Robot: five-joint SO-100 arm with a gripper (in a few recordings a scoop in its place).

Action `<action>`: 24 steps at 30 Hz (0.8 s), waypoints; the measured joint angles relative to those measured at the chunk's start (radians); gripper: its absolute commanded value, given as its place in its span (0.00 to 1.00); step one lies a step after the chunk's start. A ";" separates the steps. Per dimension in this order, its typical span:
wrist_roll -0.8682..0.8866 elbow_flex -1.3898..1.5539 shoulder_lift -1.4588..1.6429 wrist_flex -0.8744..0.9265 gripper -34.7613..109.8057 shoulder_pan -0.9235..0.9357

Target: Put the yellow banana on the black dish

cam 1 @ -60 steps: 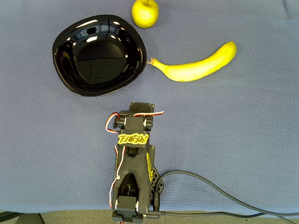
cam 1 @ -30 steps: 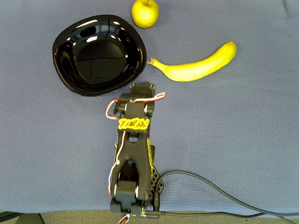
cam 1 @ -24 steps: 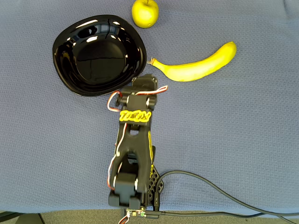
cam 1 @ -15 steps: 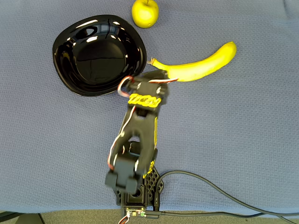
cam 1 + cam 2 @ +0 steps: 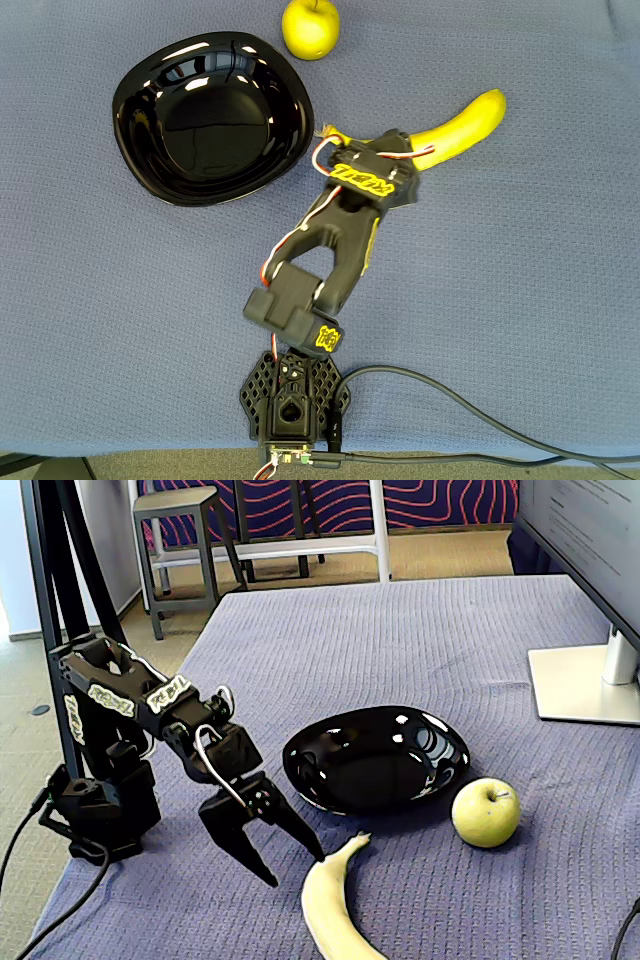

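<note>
Yellow banana (image 5: 330,912) on blue cloth surface (image 5: 420,630), spread gripper (image 5: 295,865) hovering just above its stem end, black dish (image 5: 375,756) nearby

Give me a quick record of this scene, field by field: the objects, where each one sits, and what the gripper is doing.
banana: yellow banana lying on the blue cloth, outside the dish, stem end toward it
dish: black dish, empty
apple: yellow-green apple on the cloth beside the dish
gripper: gripper open, fingers pointing down beside the banana's stem end, not gripping it
task state: banana not yet picked up
</note>
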 measured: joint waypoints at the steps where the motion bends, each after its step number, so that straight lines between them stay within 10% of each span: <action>1: -0.020 -0.008 -0.012 -0.017 0.42 0.008; 24: 0.087 -0.555 -0.333 0.426 0.42 0.107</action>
